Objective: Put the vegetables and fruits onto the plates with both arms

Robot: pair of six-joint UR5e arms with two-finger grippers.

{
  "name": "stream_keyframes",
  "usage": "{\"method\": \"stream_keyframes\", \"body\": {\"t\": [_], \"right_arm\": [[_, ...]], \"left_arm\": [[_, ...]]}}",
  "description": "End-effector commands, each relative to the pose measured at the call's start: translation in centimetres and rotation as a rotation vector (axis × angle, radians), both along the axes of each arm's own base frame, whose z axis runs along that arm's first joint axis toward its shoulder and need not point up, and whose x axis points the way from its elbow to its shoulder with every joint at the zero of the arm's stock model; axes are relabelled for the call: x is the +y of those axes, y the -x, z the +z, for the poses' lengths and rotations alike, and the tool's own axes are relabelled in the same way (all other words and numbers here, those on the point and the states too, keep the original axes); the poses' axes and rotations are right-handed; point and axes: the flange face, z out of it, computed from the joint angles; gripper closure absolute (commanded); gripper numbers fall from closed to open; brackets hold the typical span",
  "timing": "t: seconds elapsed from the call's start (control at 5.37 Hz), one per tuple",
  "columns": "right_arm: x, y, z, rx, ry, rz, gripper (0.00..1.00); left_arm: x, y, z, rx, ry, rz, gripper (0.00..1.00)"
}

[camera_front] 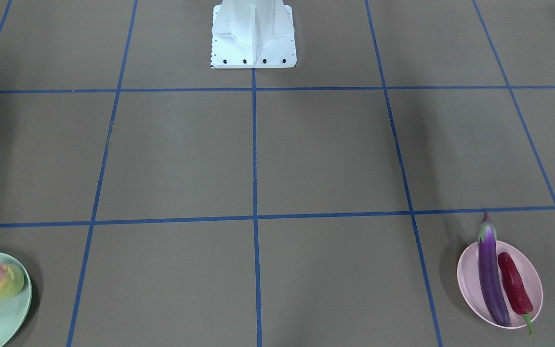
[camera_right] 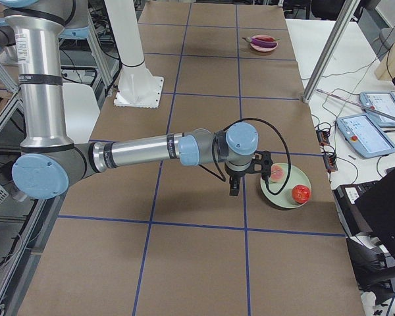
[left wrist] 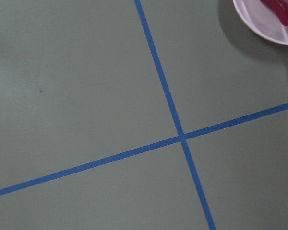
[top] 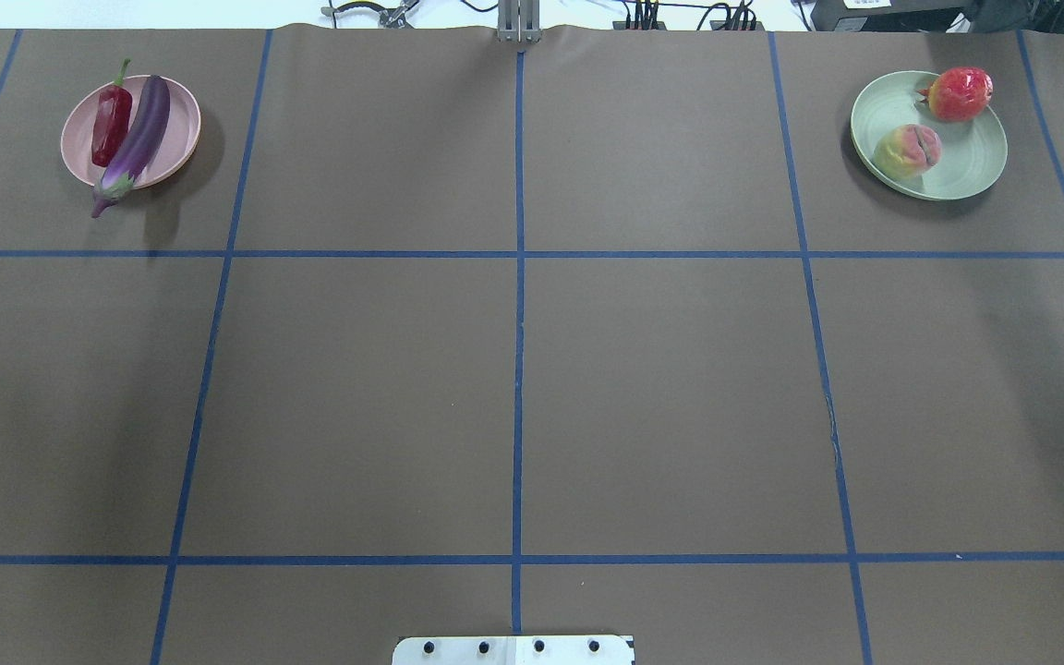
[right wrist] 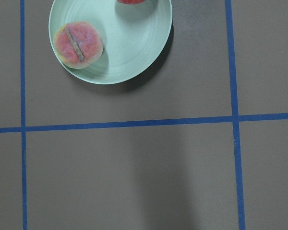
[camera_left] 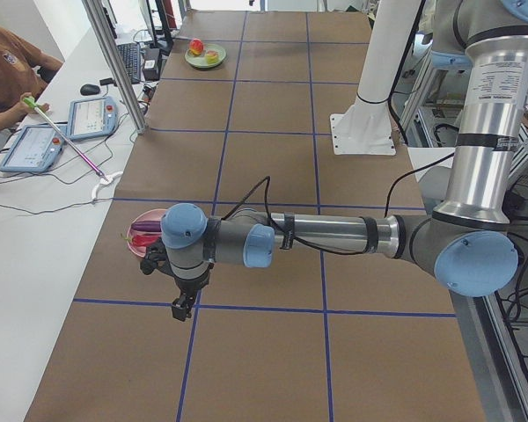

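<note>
The purple eggplant [top: 137, 139] and the red chili [top: 111, 125] lie on the pink plate [top: 176, 120] at the far left. The peach [top: 906, 151] and the red-orange fruit [top: 959, 93] sit on the mint green plate [top: 971, 157] at the far right. My left gripper [camera_left: 183, 308] hangs above the table just short of the pink plate [camera_left: 145, 242]. My right gripper [camera_right: 234, 191] hangs beside the green plate [camera_right: 284, 194]. Both grippers show only in the side views, and both are open. Neither holds anything that shows.
The white robot base [top: 513, 649] stands at the near edge of the brown table with blue tape lines. An operator [camera_left: 4, 70] sits at a side desk with tablets [camera_left: 92, 117]. A metal frame post [camera_left: 114, 61] stands at the table's far edge.
</note>
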Motion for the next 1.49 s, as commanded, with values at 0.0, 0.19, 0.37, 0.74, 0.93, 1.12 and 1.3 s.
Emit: {"method": "stream_keyframes", "body": {"t": [0.0,0.19,0.37,0.74,0.93,1.12,1.3], "right_arm": [[0.3,0.0,0.5,0.011,0.008,0.001,0.0],[0.4,-0.1,0.8,0.014,0.011,0.001,0.0],[0.4,-0.1,1.2,0.017,0.017,0.0,0.0],[0.5,-0.2,1.5,0.033,0.013,-0.004,0.0],[0.7,-0.2,1.9,0.033,0.008,-0.012,0.0],[0.8,-0.2,1.9,0.033,0.002,-0.017,0.0],[0.8,-0.2,2.1,0.035,0.005,-0.017,0.0]], "left_arm": [[3.1,0.0,3.3,-0.006,0.049,0.019,0.0],[2.2,-0.5,1.5,0.05,0.044,0.003,0.0],[2.2,-0.7,-0.8,0.097,0.092,-0.093,0.0],[2.3,-1.0,-2.2,0.096,0.073,-0.097,0.0],[3.0,-1.0,-1.4,0.096,0.088,-0.097,0.0],[3.0,-1.2,-1.3,0.095,0.088,-0.093,0.0],[3.0,-1.2,-1.3,0.097,0.09,-0.093,0.0]]}}
